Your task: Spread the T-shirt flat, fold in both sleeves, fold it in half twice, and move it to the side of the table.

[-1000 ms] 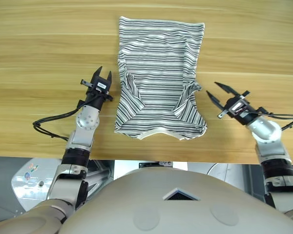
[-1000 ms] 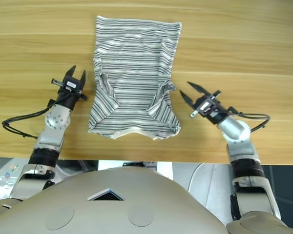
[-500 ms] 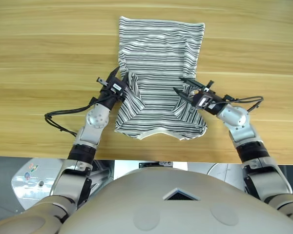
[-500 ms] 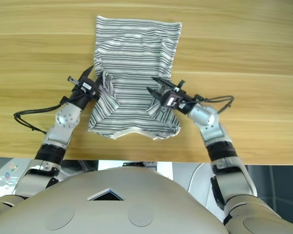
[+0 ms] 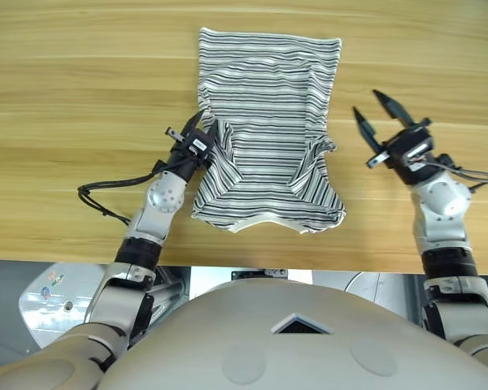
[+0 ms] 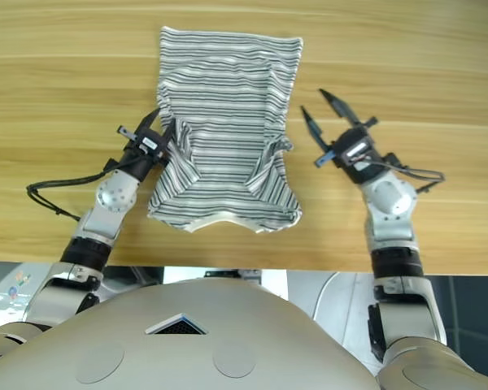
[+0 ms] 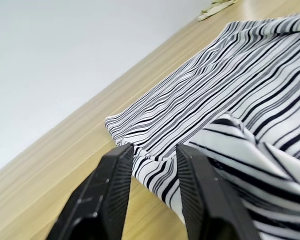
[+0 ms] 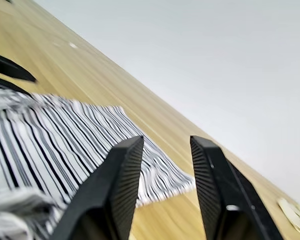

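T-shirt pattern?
Black-and-white stripes running across the T-shirt; clearest in the left eye view.

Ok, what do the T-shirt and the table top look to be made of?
T-shirt: thin soft knit fabric, probably cotton jersey, matte; it wrinkles and folds limply. Table: wood or wood-look laminate, smooth, faint sheen; long grain lines run across it. Solid or veneer, I cannot tell.

Silver arms (image 5: 159, 199), looped black cables (image 5: 106, 188), black left tool (image 5: 207, 123), right tool (image 5: 366, 101)
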### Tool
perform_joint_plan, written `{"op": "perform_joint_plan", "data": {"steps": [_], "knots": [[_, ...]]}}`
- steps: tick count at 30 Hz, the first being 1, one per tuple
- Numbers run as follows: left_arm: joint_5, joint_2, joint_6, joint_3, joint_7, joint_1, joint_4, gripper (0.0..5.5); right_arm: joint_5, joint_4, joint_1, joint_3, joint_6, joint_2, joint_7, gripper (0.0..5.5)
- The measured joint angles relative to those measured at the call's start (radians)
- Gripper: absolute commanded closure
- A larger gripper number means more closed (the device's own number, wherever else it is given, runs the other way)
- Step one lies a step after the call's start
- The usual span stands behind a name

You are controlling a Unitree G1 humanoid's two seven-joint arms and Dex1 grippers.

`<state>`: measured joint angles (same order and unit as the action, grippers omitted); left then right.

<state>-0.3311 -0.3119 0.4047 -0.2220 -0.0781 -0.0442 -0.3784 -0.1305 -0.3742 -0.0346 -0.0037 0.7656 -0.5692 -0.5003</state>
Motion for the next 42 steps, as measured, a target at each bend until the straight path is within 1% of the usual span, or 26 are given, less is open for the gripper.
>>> {"op": "perform_joint_plan", "data": {"steps": [2, 5, 10, 13, 21, 33, 37, 40, 42], "knots": [[-0.005, -0.035, -0.005, 0.025, 0.001, 0.007, 0.012, 3.91, 0.097, -0.086, -0.008, -0.002, -0.005, -0.010, 0.028, 3.78], [0.003, -0.050, -0.016, 0.052, 0.001, 0.012, 0.071, 3.91, 0.194, -0.152, -0.007, 0.037, 0.002, 0.012, 0.061, 3.78], [0.006, -0.052, -0.022, 0.053, -0.016, 0.010, 0.115, 3.91, 0.259, -0.256, 0.044, 0.079, 0.013, 0.076, 0.107, 3.78], [0.002, -0.052, -0.028, 0.049, -0.031, -0.003, 0.109, 3.91, 0.279, -0.297, 0.085, 0.093, 0.026, 0.086, 0.121, 3.78], [-0.027, -0.024, -0.041, -0.009, -0.061, -0.077, -0.006, 3.91, 0.316, -0.323, 0.156, 0.173, 0.045, 0.138, 0.113, 3.78], [-0.030, 0.045, 0.019, -0.072, -0.042, -0.184, -0.179, 3.91, 0.345, -0.241, 0.162, 0.283, 0.049, 0.183, 0.061, 3.78], [-0.030, 0.051, 0.041, -0.081, -0.031, -0.195, -0.210, 3.91, 0.354, -0.238, 0.192, 0.291, 0.047, 0.192, 0.060, 3.78], [-0.030, 0.054, 0.054, -0.083, -0.016, -0.197, -0.226, 3.91, 0.410, -0.289, 0.259, 0.299, 0.039, 0.194, 0.091, 3.78], [-0.029, 0.059, 0.057, -0.083, -0.010, -0.203, -0.237, 3.91, 0.454, -0.344, 0.288, 0.299, 0.014, 0.198, 0.151, 3.78]]}}
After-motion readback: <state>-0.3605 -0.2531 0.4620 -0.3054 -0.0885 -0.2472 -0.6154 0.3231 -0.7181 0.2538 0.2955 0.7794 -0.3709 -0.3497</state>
